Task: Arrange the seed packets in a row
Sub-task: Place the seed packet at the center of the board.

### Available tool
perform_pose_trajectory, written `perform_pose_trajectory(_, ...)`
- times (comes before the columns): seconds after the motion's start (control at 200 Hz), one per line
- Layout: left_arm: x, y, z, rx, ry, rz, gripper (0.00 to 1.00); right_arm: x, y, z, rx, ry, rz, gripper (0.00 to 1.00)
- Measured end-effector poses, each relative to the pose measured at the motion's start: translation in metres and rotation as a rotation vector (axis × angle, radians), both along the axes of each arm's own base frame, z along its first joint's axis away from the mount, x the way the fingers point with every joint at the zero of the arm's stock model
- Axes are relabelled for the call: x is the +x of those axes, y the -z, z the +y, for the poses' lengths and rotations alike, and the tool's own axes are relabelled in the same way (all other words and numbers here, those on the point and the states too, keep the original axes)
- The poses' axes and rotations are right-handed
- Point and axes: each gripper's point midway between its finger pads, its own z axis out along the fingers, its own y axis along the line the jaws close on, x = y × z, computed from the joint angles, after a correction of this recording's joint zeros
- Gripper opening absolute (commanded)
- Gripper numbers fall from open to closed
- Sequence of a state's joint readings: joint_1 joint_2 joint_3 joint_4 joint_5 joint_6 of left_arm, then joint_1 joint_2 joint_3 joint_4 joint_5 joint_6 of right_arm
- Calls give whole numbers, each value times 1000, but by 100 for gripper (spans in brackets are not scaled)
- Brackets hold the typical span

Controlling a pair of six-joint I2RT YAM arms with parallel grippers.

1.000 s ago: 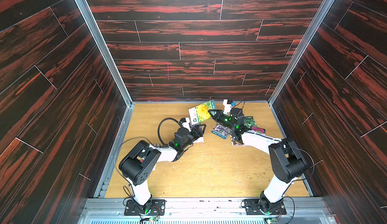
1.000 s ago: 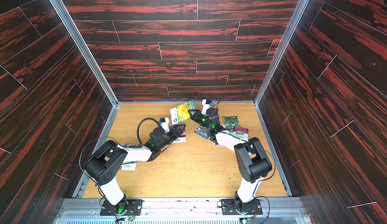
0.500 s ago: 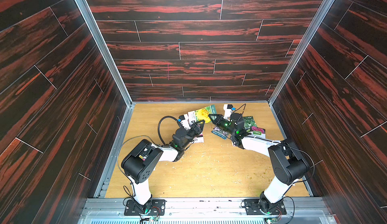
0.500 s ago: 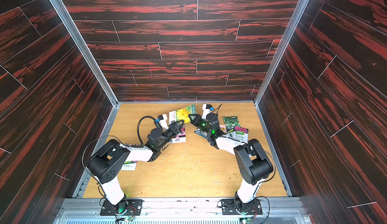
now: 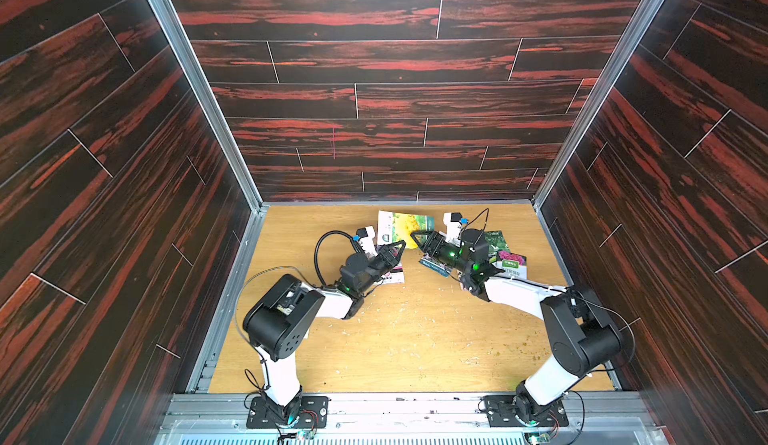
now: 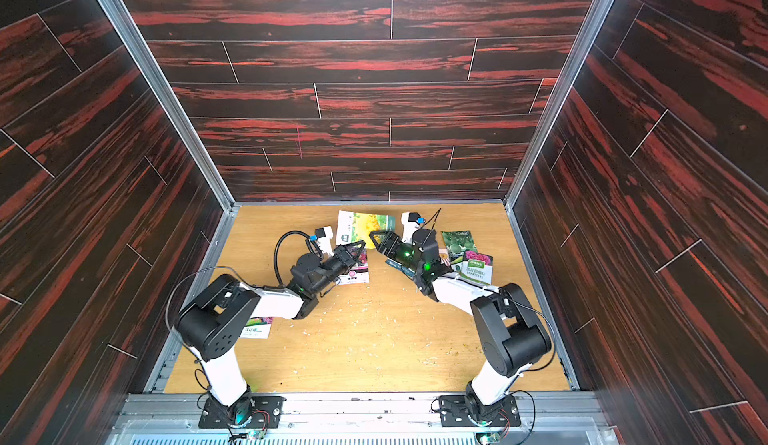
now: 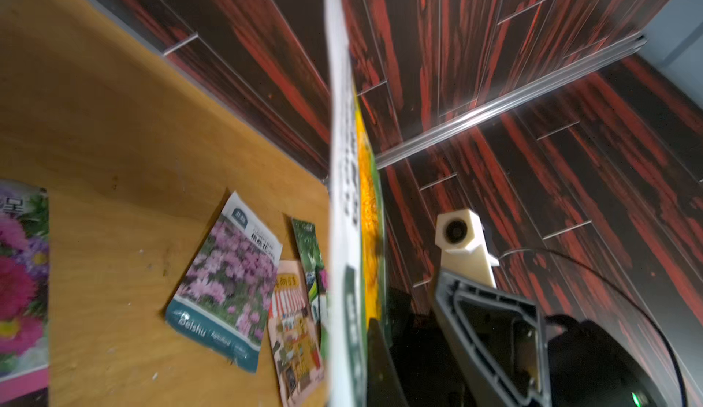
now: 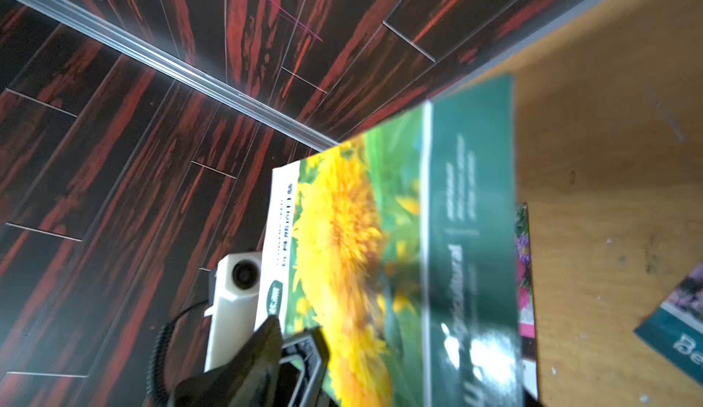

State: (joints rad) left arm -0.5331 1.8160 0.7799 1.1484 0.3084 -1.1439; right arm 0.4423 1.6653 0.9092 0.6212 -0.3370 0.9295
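Seed packets: the live one is the yellow-bloom packet (image 5: 405, 224), held off the table (image 5: 415, 339) near the back wall, between the two grippers.

Left gripper (image 5: 400, 244) is clamped on it, pinching the near long edge toward the white-band end. In the left wrist view the packet shows edge-on, running straight out from the jaws. Its long axis lies roughly side to side across the table, with the white band on your left arm's side and the teal band toward the right arm.

Right gripper (image 5: 420, 236) sits just beside the teal end with its jaws spread. I can't see either finger touching the packet, so I read the left arm as the sole carrier.

The key relation is that the free teal end hangs right next to the right fingers. I'd back the right arm clear or swing left first, or that end may clip a finger and twist in the pinch.

The others lie flat and bunched — no row yet:
- the pink-flower packet (image 5: 392, 274) is under the left wrist
- the purple-flower packet (image 7: 228, 272) and the shopfront packet (image 7: 293, 329) are close beside each other
- the melon packet (image 5: 496, 241) and the rose packet (image 5: 513, 262) are by the right arm
- one stray packet (image 6: 257, 328) is near the left arm's base
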Motion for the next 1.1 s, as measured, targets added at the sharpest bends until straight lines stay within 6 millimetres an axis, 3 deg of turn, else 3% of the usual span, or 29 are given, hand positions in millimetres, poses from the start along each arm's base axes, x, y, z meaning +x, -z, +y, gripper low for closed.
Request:
perform_pose_trajectory(0.165,-28,-12,-9,108,254,44,0,10,-7,-39,36,-89,47,72)
perform_pose_trajectory(0.271,-52,-18,-21,195,422,67,0,2,1,-57,45,-144,83,73)
perform_pose_trajectory(0.481,-101,-4,-28,237,687,173,0,-40,-8,-41,118,-378,92,68)
perform_pose_trajectory(0.711,-116,-2,-26,263,776,212,0,-76,-27,-25,169,-529,72,59)
perform_pose_trajectory(0.837,-112,-8,-26,268,787,199,0,-86,-31,-16,172,-576,76,47)
perform_pose_trajectory(0.947,-108,-8,-23,274,784,206,0,-87,-29,-15,167,-582,86,15)
perform_pose_trajectory(1.022,-105,-6,-21,280,776,212,0,-86,-27,-15,154,-578,87,2)
perform_pose_trajectory(1.097,-102,-4,-18,286,765,221,0,-84,-25,-14,141,-568,95,0)
